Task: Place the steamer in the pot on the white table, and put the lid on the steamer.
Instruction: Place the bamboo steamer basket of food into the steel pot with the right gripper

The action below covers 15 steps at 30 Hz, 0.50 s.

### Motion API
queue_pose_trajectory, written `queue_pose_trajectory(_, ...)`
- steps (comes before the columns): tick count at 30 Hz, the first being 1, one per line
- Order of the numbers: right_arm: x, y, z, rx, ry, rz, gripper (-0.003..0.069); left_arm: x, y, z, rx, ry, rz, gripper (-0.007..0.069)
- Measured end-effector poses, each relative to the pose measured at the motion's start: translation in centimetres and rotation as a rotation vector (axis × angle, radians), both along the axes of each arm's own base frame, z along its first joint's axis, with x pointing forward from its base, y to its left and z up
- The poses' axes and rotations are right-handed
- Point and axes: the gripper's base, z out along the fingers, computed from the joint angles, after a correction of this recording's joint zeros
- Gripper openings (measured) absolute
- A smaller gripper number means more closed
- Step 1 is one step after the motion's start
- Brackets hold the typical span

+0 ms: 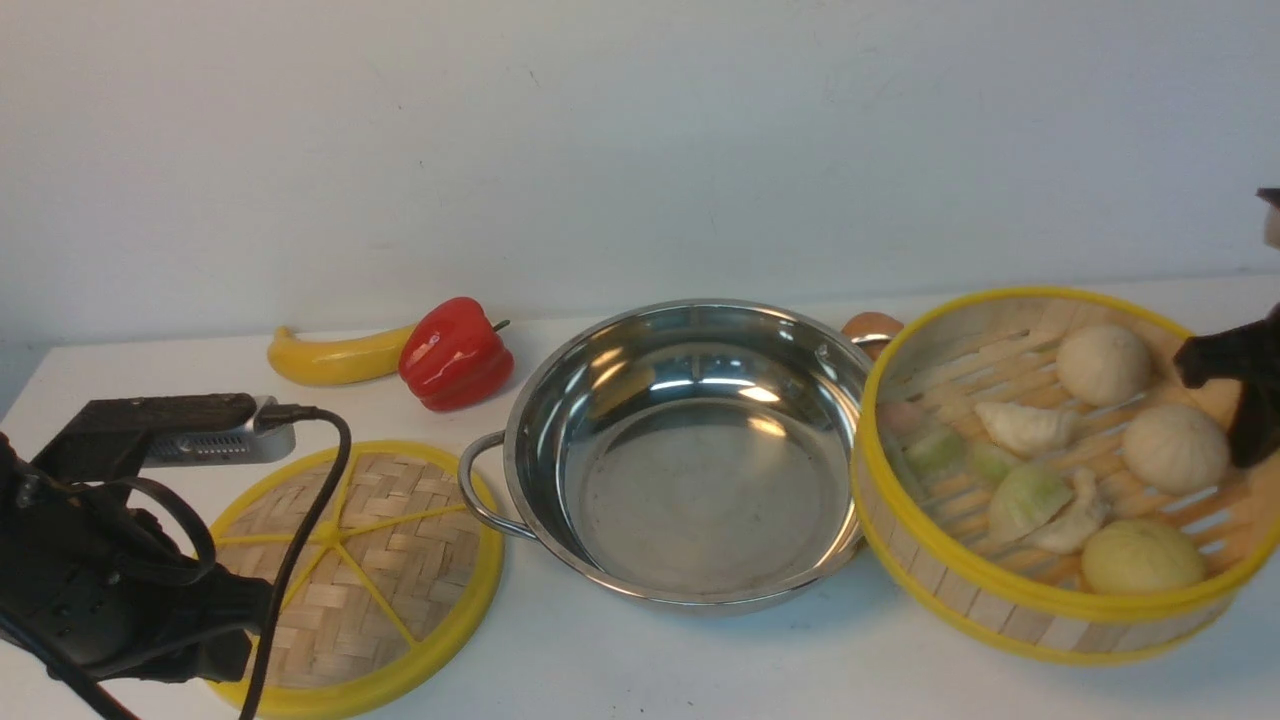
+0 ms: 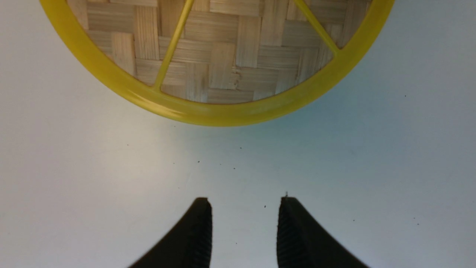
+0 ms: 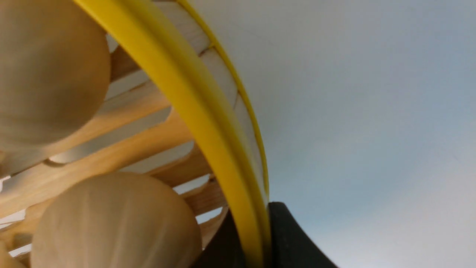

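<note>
White table (image 1: 700, 670) below a pale wall (image 1: 640, 150), front view. Pot (image 1: 690, 470) in the middle, empty. Steamer (image 1: 1000, 590) just right of pot, tilted, loaded with buns (image 1: 1100, 362), not yet inside. Lid (image 1: 400, 560) flat on table, left of pot, untouched. By judgement, no step finished; first step only begun.

Left wrist view: left gripper (image 2: 245, 227) with jaws apart. Holds nothing, hovers above bare table, near lid rim but apart from it.

Right wrist view: right gripper (image 3: 260, 242) clamped on yellow steamer rim, one finger inside, one outside.

Left to do, probably: carry steamer over pot, lower it in, release; then take lid and set it on steamer.
</note>
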Motion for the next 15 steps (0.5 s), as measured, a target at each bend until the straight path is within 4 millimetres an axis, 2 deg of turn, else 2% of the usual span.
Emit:
queue_pose_trajectory(5,1.7,2.6,3.6,0.053,-0.133,0.028,0.0055,0.0,0.0,0.0,0.0,0.0,0.0,0.0241)
queue_pose_trajectory(6,1.7,2.7,3.6,0.056,-0.133,0.025,0.0055,0.0,0.0,0.0,0.0,0.0,0.0,0.0241)
queue_pose_trajectory(9,3.0,4.7,5.2,0.079,-0.196,0.046,0.0055,0.0,0.0,0.0,-0.001,0.0,0.0,0.0241)
queue_pose_trajectory(12,4.1,6.8,5.0,0.102,-0.199,0.08,0.0055,0.0,0.0,0.0,-0.001,0.0,0.0,0.0241)
queue_pose_trajectory(15,5.0,9.0,3.9,0.121,-0.176,0.118,0.0055,0.0,0.0,0.0,-0.001,0.0,0.0,0.0241)
